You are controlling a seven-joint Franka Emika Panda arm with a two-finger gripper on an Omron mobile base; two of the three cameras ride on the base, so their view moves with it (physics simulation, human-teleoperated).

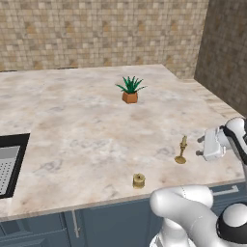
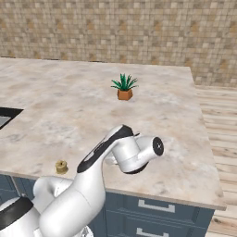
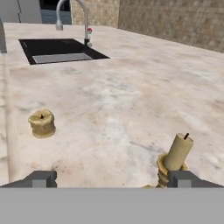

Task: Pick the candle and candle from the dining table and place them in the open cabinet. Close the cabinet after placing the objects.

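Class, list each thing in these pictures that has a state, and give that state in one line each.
hand: open, level with the candlestick candle, holding nothing
candlestick candle: tilted, unlit, on the dining table
squat candle: upright, unlit, near the table's front edge
potted plant: upright
tap: no water running

No text, label, brand, number or sign can be read on anything in these pictures
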